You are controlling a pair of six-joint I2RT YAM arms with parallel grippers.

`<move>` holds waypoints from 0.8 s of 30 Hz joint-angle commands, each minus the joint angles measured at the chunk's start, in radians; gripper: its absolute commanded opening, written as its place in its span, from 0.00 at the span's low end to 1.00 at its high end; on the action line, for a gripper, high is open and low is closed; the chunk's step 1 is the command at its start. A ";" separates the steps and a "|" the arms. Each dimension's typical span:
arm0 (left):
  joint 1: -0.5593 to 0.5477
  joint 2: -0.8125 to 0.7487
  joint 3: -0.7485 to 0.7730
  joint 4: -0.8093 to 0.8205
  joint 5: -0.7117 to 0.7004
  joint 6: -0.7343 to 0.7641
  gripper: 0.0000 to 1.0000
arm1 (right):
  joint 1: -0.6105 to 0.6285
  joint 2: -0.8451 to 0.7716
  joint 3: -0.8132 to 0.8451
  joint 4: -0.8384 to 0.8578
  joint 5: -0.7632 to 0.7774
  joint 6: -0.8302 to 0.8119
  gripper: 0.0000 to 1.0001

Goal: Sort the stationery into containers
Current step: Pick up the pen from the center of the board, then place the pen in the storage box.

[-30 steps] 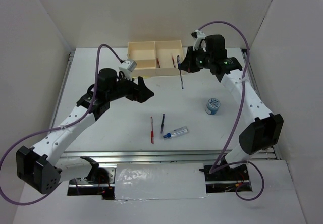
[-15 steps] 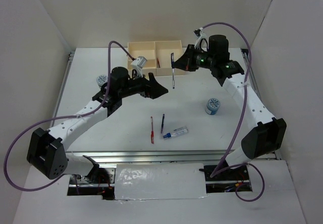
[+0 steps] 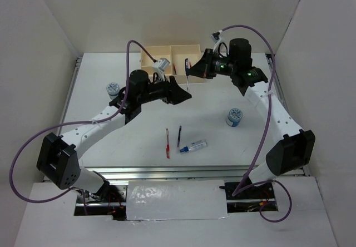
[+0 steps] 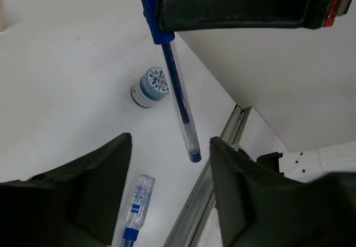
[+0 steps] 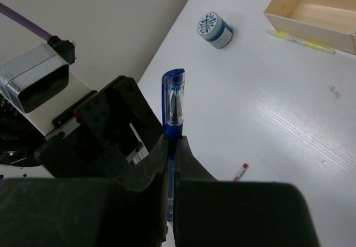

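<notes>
The right tool (image 3: 193, 69) is pinched fully shut on a blue pen (image 3: 187, 78), gripping it near the capped end so that the clear barrel hangs almost straight down, tip toward the tabletop (image 3: 111, 124). The pen's long axis is therefore upright, not lying flat. It sits just off the near wall of the cream-yellow box (image 3: 183, 46), roughly level with the box's right-hand compartment, and does not appear to have crossed over the rim yet. By my reading, the move ahead turns on that small gap. The box lies directly beyond the pen on the far side, so both arms are about equally near to carry it over a compartment, and the pen would need tipping flatter to lie in a shallow section. The left tool (image 3: 181, 94) is spread wide and holds nothing. It hovers on the box's near side, close under the hanging pen, whose barrel shows between its fingers (image 4: 105, 169) in the left wrist view without touching them.
</notes>
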 commanded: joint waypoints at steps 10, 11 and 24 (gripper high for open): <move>-0.002 0.054 0.070 0.046 0.003 -0.026 0.01 | -0.013 -0.010 0.009 0.073 -0.049 0.043 0.03; -0.002 0.051 0.072 0.039 -0.009 -0.018 0.00 | -0.018 -0.008 0.011 0.073 -0.055 0.046 0.16; 0.049 0.413 0.623 -0.269 -0.325 0.181 0.00 | -0.179 -0.083 -0.015 -0.139 0.299 -0.209 0.72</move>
